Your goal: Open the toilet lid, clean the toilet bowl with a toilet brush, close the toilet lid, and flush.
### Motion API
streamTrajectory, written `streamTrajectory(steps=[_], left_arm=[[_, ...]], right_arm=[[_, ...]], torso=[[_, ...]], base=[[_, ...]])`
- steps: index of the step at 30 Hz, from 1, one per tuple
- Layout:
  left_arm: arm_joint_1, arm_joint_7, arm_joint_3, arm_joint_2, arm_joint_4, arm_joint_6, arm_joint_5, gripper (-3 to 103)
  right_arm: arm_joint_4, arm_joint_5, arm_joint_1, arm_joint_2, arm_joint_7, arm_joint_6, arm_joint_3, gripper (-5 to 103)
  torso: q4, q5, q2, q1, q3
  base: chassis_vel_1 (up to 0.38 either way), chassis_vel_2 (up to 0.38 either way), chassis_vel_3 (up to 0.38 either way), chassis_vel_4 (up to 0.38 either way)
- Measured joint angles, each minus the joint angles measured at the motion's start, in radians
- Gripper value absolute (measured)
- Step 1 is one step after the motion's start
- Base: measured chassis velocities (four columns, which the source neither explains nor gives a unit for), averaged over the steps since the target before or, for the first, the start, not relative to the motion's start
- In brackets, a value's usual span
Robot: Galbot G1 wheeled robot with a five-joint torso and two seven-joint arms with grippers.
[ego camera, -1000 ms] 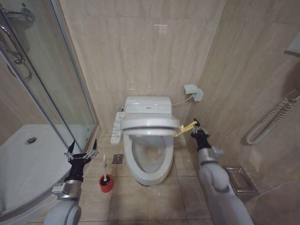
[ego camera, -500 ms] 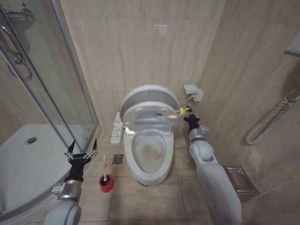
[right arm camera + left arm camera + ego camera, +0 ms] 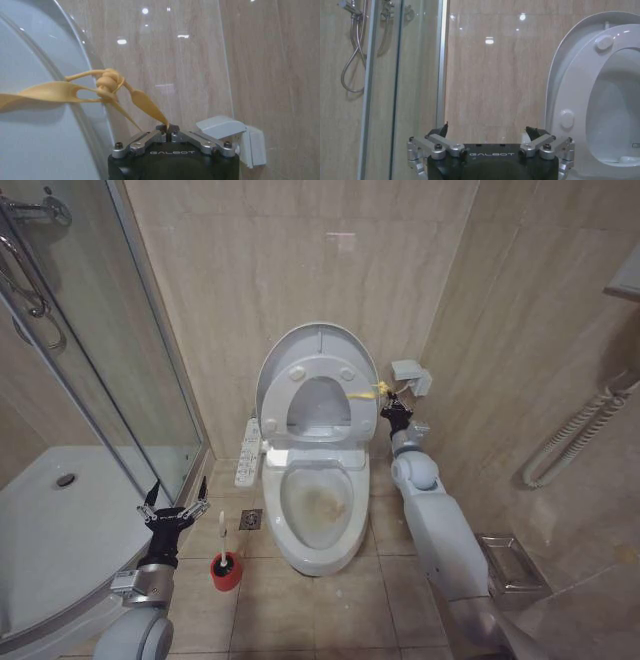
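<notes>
Beige marble-look tiles cover the bathroom walls [image 3: 300,270] and floor, with a glass shower screen [image 3: 90,360] and a white shower tray [image 3: 50,530] filling the left side of the head view. At the centre of that frame stands the toilet: the toilet lid [image 3: 318,338] is raised upright against the back wall, with the ring-shaped seat [image 3: 318,402] lifted up in front of it, and the toilet bowl [image 3: 320,510] below lies open, showing a brownish-yellow stain inside. From the lower right of the frame the right arm reaches up to the lid's right edge, where the right gripper [image 3: 392,410] has its fingers pinched together on the yellow strap [image 3: 107,92] knotted at the lid's rim; in the right wrist view the strap's tail runs straight down between the closed fingertips. A white wall socket [image 3: 412,376] sits just beside that gripper. In the lower left of the head view the left gripper [image 3: 174,506] hangs with fingers spread apart and holding nothing, near the shower tray. Just right of it, on the floor, the toilet brush [image 3: 223,530] stands upright in its small red holder cup [image 3: 227,572]
</notes>
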Motion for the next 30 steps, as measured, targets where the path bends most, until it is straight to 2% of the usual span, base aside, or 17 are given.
streamTrajectory(steps=[7, 18, 30], left_arm=[[0.000, 0.000, 0.000, 0.000, 0.000, 0.000, 0.000, 100], [0.000, 0.000, 0.000, 0.000, 0.000, 0.000, 0.000, 100], [0.000, 0.000, 0.000, 0.000, 0.000, 0.000, 0.000, 100]], right_arm=[[-0.011, 0.004, 0.019, -0.009, 0.002, -0.010, -0.007, 1], [-0.008, 0.043, 0.040, -0.074, -0.014, -0.011, 0.016, 1], [0.026, 0.052, 0.040, -0.071, -0.011, -0.016, 0.016, 1]], torso=[[0.0003, 0.0000, 0.000, 0.000, 0.000], [0.0007, 0.0001, 0.000, 0.000, 0.000], [-0.0001, 0.0002, 0.000, 0.000, 0.000]], base=[[0.000, 0.000, 0.000, 0.000], [0.000, 0.000, 0.000, 0.000], [0.000, 0.000, 0.000, 0.000]])
